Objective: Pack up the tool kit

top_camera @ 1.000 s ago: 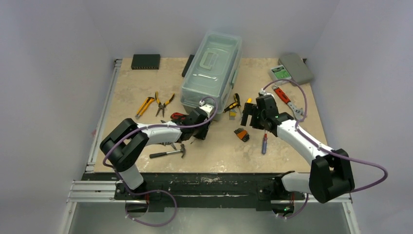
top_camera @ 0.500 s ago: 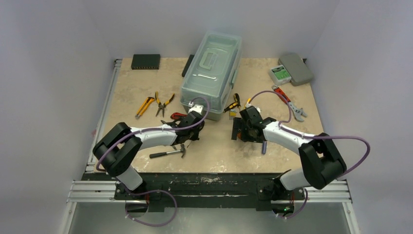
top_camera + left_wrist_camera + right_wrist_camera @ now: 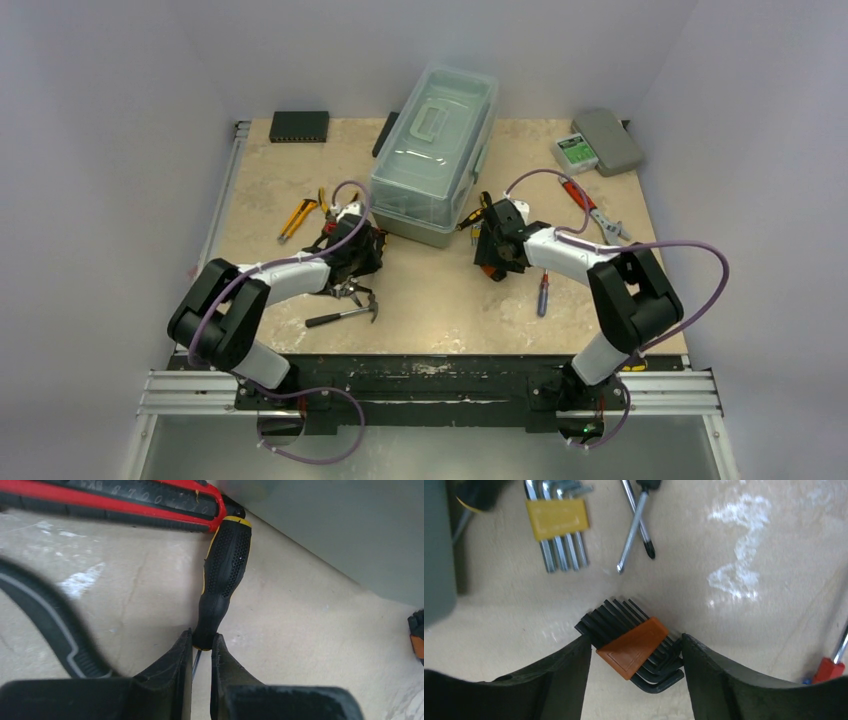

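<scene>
The sage-green toolbox (image 3: 433,155) stands at the middle of the worktop's far edge with its translucent lid down, so nothing can go in until it is opened. Both arms reach to the loose tools just in front of it. The left gripper (image 3: 202,645) has its jaws pressed almost together, pinching the thin shaft of a black-and-yellow screwdriver (image 3: 226,565) right below the handle; the handle's far end touches a red-and-black tool (image 3: 115,505) lying against the box. The right gripper (image 3: 636,641) is low over a hex key set in an orange holder (image 3: 631,647), jaws spread to either side with the tips just beside it and no firm pinch showing. The step in hand looks like gathering tools, early in the packing. Next, the right jaws need to close squarely on the set, and the left needs a level lift, since a grip on the bare shaft may let the handle droop. The worktop (image 3: 440,300) is beige, marbled and scuffed white in places, and plain pale walls (image 3: 120,120) enclose it.
</scene>
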Available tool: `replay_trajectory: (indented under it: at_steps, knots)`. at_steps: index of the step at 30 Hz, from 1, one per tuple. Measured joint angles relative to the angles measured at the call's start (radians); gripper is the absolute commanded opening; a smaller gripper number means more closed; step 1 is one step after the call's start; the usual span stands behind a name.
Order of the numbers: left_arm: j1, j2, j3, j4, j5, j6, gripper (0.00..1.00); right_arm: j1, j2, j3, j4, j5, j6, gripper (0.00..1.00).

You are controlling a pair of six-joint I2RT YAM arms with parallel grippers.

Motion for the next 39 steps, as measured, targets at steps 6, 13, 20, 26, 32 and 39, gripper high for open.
replay_trajectory:
  at_steps: [6, 13, 20, 26, 32, 39]
  knots:
    - [0.077, -0.029, -0.032, 0.006, 0.006, -0.045, 0.0, -0.04, 0.106, 0.112, 0.039, -0.029, 0.0, 0.54]
    - [0.137, -0.034, -0.062, 0.061, 0.045, -0.097, 0.0, -0.151, 0.196, 0.214, 0.074, -0.066, -0.008, 0.55]
    - [0.173, -0.015, -0.053, 0.08, 0.068, -0.146, 0.0, -0.282, 0.245, 0.277, 0.075, -0.066, -0.021, 0.61]
    - [0.187, 0.008, -0.029, 0.072, 0.062, -0.208, 0.0, -0.315, 0.25, 0.3, 0.05, -0.066, -0.026, 0.89]
    - [0.187, -0.013, -0.039, 0.054, 0.047, -0.214, 0.02, -0.312, 0.188, 0.279, 0.016, -0.117, -0.047, 0.93]
    - [0.187, -0.13, -0.067, -0.071, 0.018, -0.185, 0.44, -0.311, 0.016, 0.201, 0.082, -0.248, -0.081, 0.93]
